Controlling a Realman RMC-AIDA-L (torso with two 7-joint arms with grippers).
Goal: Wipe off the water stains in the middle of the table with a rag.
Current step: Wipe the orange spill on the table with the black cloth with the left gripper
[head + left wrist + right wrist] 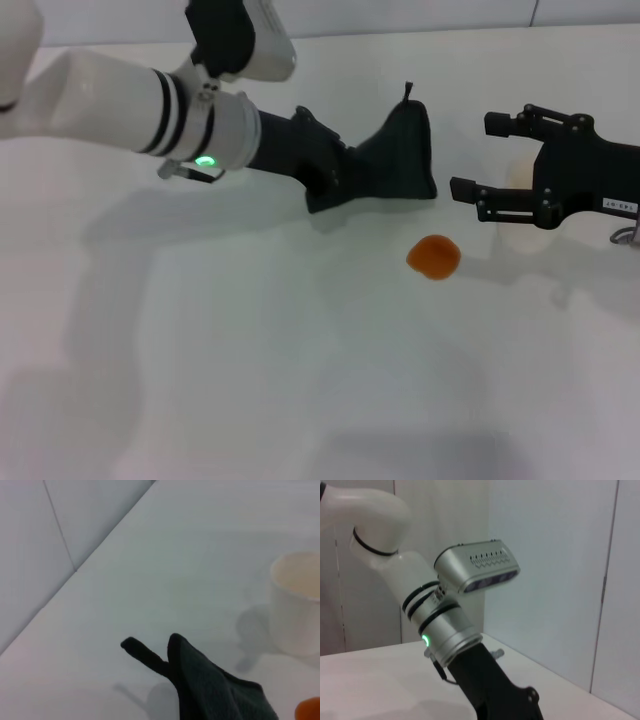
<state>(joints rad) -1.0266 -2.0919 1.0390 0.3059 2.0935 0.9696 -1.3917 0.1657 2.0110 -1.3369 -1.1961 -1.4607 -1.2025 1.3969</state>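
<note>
Orange and glossy, the water stains (pixel 434 257) are one small round blotch on the table (pixel 250 380), a little right of the middle in the head view. A corner of the same orange (pixel 309 711) also shows in the left wrist view.

The rag (pixel 398 160) is dark, almost black-green, and soft with folds. It stands bunched up just to the far left of the blotch, near it but not touching it, and a thin loop tag (pixel 408 92) sticks up from its top. The left gripper (pixel 335 180) comes in from the left and meets the rag at its left side. It seems to have hold of the cloth, its fingers nearly closed in the dark fabric.

The right gripper (pixel 478 165) is to the right of the rag and the blotch, above the table. Its two black fingers (pixel 490 201) are spread wide and hold nothing. Behind it stands a white paper cup (pixel 296 601), partly covered in the head view.

The table is plain, white and smooth, with soft grey shadows of the arms. At the far side pale wall panels (pixel 30 545) with thin seams rise from the table edge.
</note>
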